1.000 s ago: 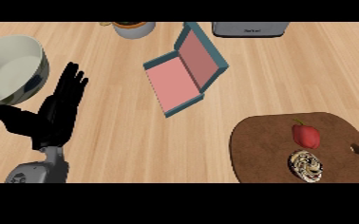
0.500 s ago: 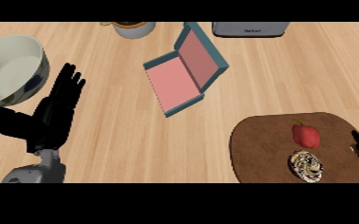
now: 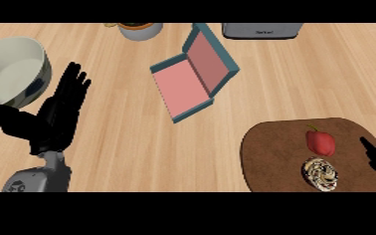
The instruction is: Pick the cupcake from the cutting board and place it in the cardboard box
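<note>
The cupcake [image 3: 321,173], with a swirled light and dark top, sits on the round brown cutting board [image 3: 275,154] at the lower right. The cardboard box [image 3: 192,81] lies open in the middle, teal outside and pink inside, its lid tilted up to the right. Only a small black part of my right hand [image 3: 366,150] shows at the right edge, over the board's rim and right of the cupcake. My left hand [image 3: 57,114] rests open at the left, fingers up, holding nothing.
A red pepper [image 3: 321,142] lies on the board just behind the cupcake. A large pale bowl [image 3: 18,69] stands at the left edge beside my left hand. A cup [image 3: 140,30] and a grey appliance [image 3: 262,30] stand along the far edge.
More of my right hand now shows at the right edge beside the board. The left hand has barely shifted. The cupcake and box have not moved.
</note>
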`<state>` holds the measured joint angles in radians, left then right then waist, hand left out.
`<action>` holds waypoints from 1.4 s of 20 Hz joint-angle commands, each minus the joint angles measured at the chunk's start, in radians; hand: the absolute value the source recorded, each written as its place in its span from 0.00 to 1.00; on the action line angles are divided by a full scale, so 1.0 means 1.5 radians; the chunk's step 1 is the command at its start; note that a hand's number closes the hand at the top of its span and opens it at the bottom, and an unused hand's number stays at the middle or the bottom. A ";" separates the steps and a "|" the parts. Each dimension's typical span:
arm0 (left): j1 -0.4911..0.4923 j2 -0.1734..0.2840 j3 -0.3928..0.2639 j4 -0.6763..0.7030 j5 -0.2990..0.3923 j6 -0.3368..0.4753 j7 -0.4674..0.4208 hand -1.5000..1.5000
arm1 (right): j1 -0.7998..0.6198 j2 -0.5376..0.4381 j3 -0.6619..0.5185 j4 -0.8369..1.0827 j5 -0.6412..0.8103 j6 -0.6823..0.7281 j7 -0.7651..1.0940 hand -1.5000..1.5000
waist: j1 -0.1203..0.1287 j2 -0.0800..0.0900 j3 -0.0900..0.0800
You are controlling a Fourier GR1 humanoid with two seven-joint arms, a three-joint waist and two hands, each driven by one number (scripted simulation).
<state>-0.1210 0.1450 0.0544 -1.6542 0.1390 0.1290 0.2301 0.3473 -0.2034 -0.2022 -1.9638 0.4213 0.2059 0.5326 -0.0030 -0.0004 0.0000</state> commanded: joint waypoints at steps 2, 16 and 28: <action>0.017 -0.030 -0.020 0.006 -0.029 0.009 -0.035 0.50 | 0.028 0.020 -0.008 0.031 0.007 0.007 -0.060 0.00 | -0.001 0.000 0.000; 0.044 -0.019 0.005 -0.059 -0.020 -0.012 0.015 0.50 | 0.009 0.055 0.003 0.044 0.056 0.018 -0.056 0.00 | 0.000 -0.001 0.000; 0.005 -0.045 0.007 0.015 -0.041 -0.003 -0.019 0.50 | -0.047 0.040 -0.028 0.152 0.069 0.006 -0.113 0.00 | 0.000 0.000 0.000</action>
<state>-0.0998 0.1080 0.0817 -1.6600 0.1097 0.0921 0.2184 0.2646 -0.1167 -0.2046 -1.7451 0.5498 0.1931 0.3931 -0.0016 -0.0004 0.0001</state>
